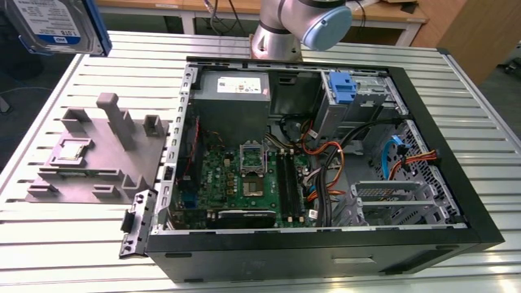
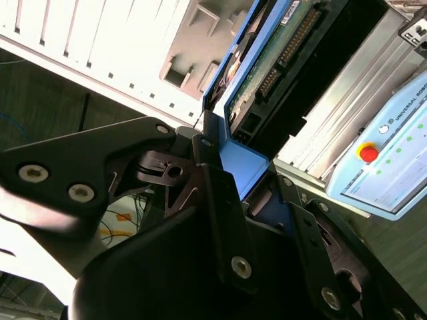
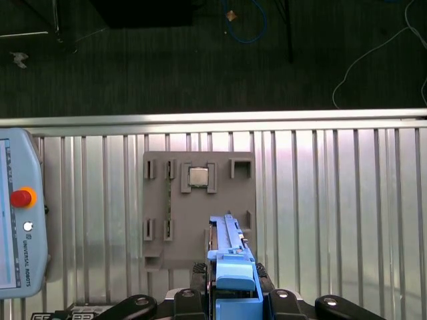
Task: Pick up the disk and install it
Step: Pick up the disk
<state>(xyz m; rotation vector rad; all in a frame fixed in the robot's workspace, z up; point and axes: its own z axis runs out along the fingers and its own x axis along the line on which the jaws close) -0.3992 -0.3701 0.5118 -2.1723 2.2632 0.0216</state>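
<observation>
Between my two black fingers (image 2: 217,193) hangs the one disk (image 3: 230,247), my gripper (image 3: 232,287) clamped tight on its smooth blue plastic bracket, with a green circuit board bare on one flat face. Below my gripper lies one grey moulded holder (image 3: 193,200) with blocky slots and a single square chip (image 3: 197,177), set on a ribbed metal table (image 3: 333,200), where one pale-blue pendant (image 3: 17,220) with a red button lies off to one side. Past the table's edge is dark carpet (image 3: 167,60), and one open black computer case (image 1: 326,152) stands beside the holder.
</observation>
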